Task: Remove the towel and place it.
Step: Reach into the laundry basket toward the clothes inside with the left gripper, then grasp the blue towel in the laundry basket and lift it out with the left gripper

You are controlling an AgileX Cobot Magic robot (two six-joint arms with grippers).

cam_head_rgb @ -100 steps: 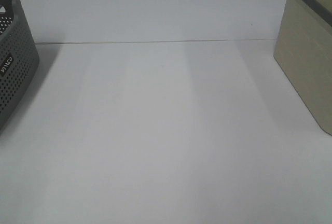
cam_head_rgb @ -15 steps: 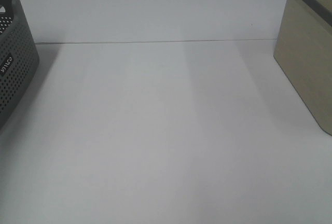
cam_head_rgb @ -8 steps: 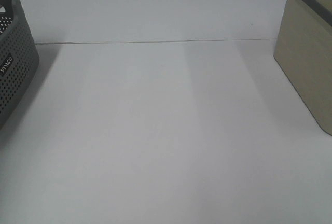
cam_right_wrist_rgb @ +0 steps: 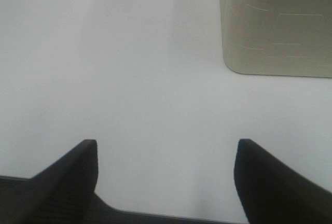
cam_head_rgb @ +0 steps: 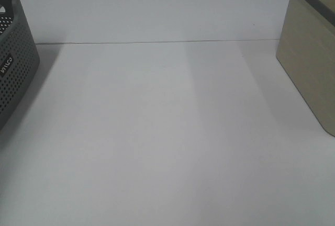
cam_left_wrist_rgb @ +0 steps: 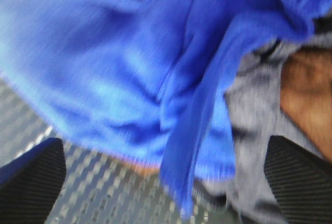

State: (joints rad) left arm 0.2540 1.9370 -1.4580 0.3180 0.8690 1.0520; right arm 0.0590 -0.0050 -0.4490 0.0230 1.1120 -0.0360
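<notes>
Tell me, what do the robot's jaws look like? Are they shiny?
Both pairs of jaws are black and dull, not shiny. The left jaws are smooth wedges with rounded fingertips. The right jaws are smooth wedges with rounded fingertips. No cables or markings show on them, and the arms themselves are out of view.

Towel point(cam_left_wrist_rgb: 119, 63) royal blue; basket point(cam_head_rgb: 13, 74) dark grey, perforated; bin point(cam_head_rgb: 309, 64) beige.
</notes>
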